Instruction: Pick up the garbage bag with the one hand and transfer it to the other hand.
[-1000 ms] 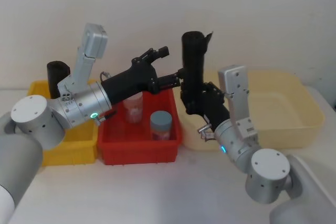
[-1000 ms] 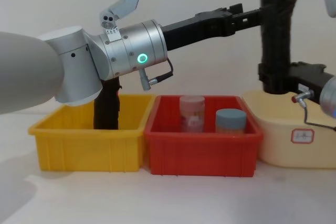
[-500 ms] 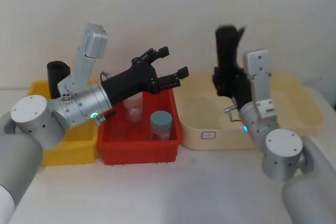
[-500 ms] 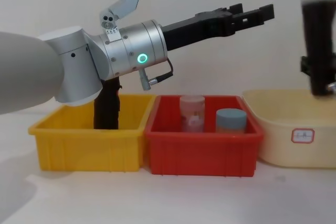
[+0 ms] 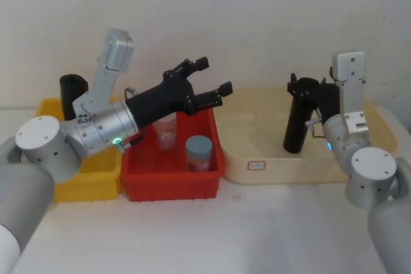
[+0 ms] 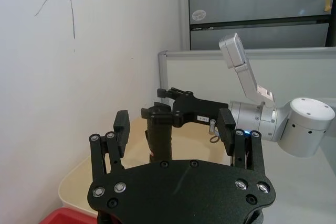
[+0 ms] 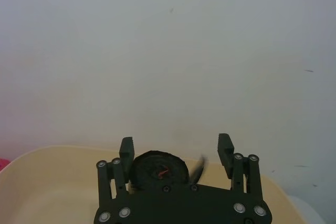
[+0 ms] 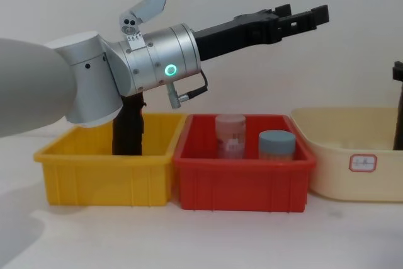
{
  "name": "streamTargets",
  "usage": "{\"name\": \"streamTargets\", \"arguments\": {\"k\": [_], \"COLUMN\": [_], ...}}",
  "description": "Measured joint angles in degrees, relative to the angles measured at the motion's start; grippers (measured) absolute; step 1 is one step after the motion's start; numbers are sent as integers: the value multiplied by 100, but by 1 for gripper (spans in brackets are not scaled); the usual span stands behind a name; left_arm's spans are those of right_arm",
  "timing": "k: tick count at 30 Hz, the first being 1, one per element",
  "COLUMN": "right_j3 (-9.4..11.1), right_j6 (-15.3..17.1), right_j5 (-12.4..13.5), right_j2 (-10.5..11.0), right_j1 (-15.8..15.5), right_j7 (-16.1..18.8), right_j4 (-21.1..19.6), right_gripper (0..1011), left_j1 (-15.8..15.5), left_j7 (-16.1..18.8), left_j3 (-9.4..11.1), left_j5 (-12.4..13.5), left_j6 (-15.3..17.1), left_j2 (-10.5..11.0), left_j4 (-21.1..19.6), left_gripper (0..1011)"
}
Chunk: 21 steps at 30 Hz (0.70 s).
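Both grippers are spread open. At centre frame in the head view, the left gripper [image 5: 212, 76] hangs empty above the red bin [image 5: 170, 181]. Right of centre, the bag [image 5: 297, 120] stands upright in the cream tub [image 5: 257, 139], its top between the parted fingers of the right gripper [image 7: 176, 141].

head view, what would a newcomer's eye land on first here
Most likely the thick silver left arm with its green ring light, stretching across with the open left gripper held in the air above the red bin. Next, on the right, the tall black garbage bag stands in the beige tub, with the open right gripper straddling its top.
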Motion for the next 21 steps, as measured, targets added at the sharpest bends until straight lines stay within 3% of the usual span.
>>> {"name": "streamTargets", "arguments": {"k": [2, 10, 21], "right_j3": [37, 126, 132], "right_j6": [-2, 46, 249], "right_j5": [27, 154, 352], "right_j2": [10, 28, 49], "right_j1": [0, -116, -505], "right_j7": [33, 256, 697], "right_j4": [-11, -289, -985], "right_gripper": [999, 1000, 1000], "left_j1": [0, 70, 532], "left_j7": [0, 97, 842], "left_j3": [0, -1, -44], "left_j5": [0, 9, 170], "left_j6": [0, 8, 86], "left_j2": [0, 45, 373], "left_j4": [0, -140, -1088], "left_gripper": [1000, 1000, 1000]}}
